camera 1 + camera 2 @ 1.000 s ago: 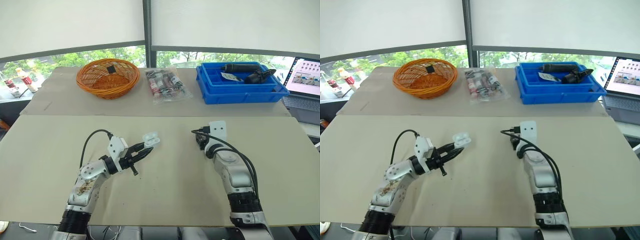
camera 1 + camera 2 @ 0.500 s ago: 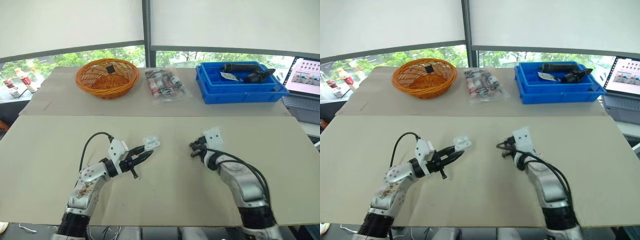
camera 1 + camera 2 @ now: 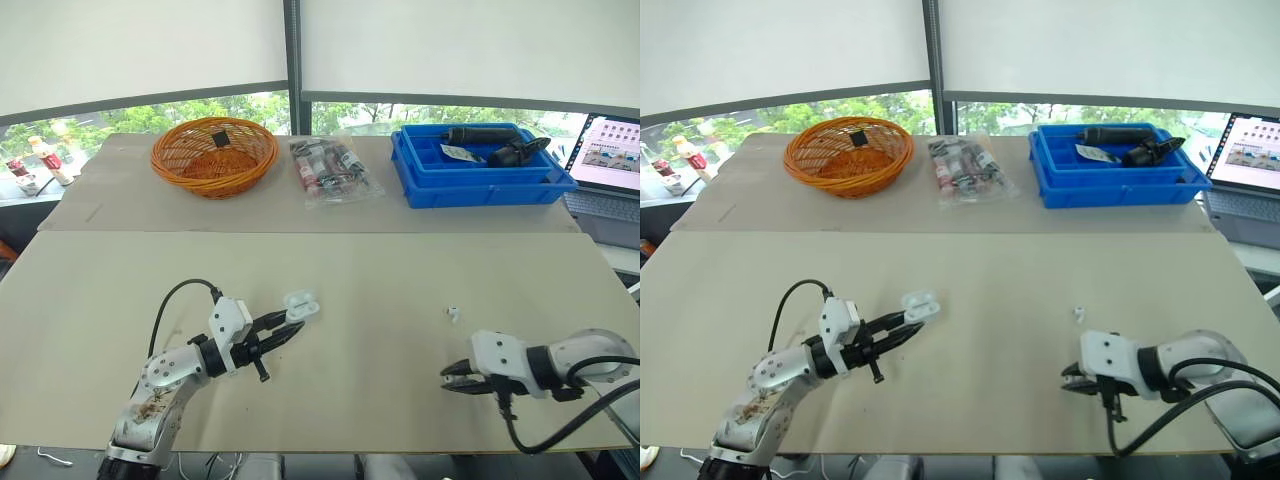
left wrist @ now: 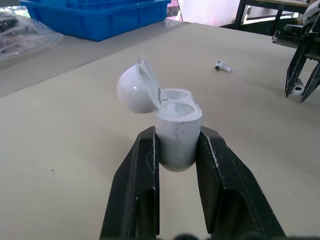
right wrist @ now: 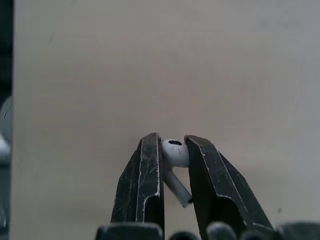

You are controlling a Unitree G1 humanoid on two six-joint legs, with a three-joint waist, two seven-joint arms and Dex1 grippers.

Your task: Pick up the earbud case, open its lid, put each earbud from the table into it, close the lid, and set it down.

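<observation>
- The earbud case [image 4: 177, 132] is a small, glossy white shell with rounded edges. It is held over the front left part of the table [image 3: 120, 290]. Its domed lid [image 4: 136, 90] is swung back on the hinge, showing two moulded wells in the top.
- The left gripper [image 3: 293, 324] clamps the lower body of the case between its two matte black fingers [image 4: 139, 175], one pressed to each side.
- The held earbud [image 5: 176, 154] is smooth and white, with a round head and a short stem. It is pinched in the right gripper [image 5: 173, 146], whose scuffed black fingers squeeze its head. This gripper is low over the front right of the table, well apart from the case.
- The loose earbud [image 3: 453, 313] lies on the table, nearer the right gripper than the left.
- The table is flat, matte and beige, like cardboard.
- Along the far side stand a round woven orange basket [image 3: 214, 155], a crinkled clear plastic bag [image 3: 332, 172] and a blue plastic bin [image 3: 480, 180] holding dark tools. A laptop [image 3: 610, 150] sits at the far right.
</observation>
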